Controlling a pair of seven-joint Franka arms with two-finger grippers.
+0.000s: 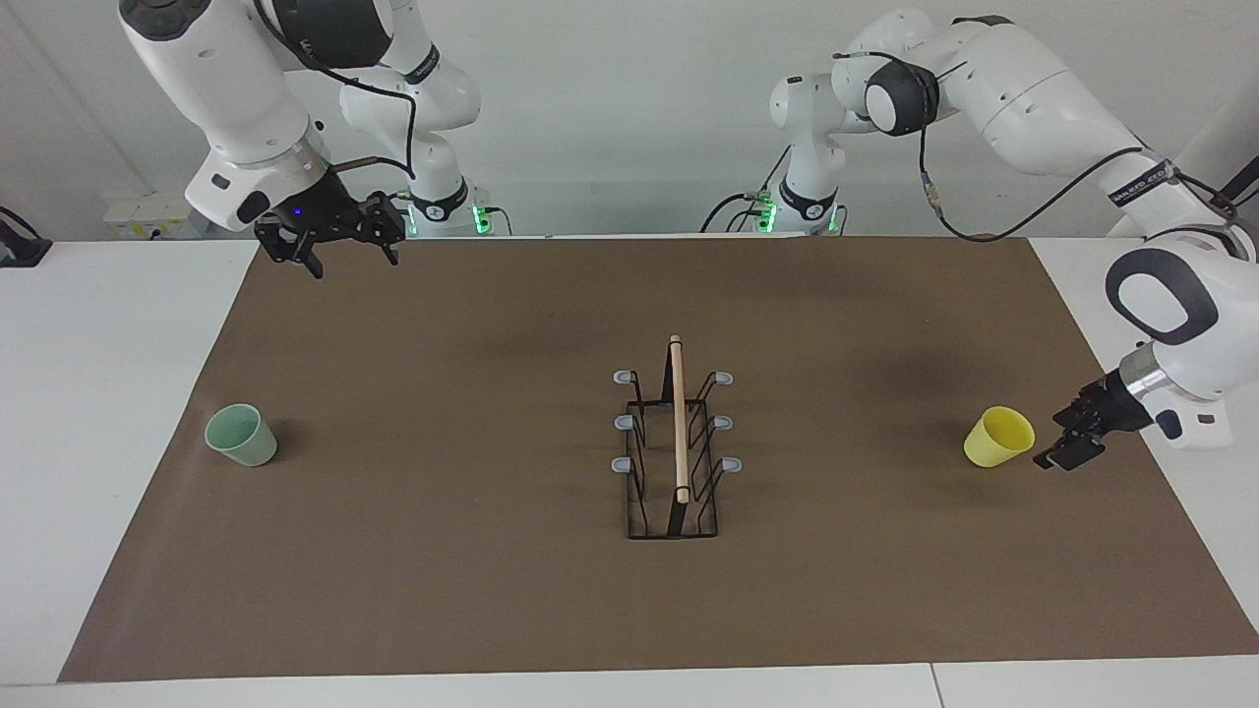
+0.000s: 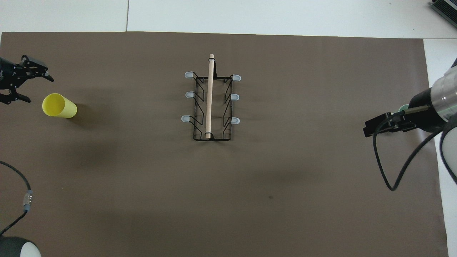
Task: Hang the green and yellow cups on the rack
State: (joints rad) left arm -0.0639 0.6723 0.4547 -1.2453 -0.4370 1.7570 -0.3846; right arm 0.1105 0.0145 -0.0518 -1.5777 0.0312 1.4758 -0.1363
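We wore glossy white shells with rounded black joint caps. Black cables looped along both arms. A silver ring joined each wrist to its black tool: the left tool (image 1: 1070,444), the right tool (image 1: 329,236). Green lights glowed at our bases by the tabletop (image 1: 118,393).

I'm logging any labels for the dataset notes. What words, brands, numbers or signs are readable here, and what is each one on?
Nothing reads clearly.
Left arm: a black band with white lettering, too small to read.
Right arm: a black band with white lettering, also too small to read.
Green cup, yellow cup, rack, brown mat: no text or marks visible.
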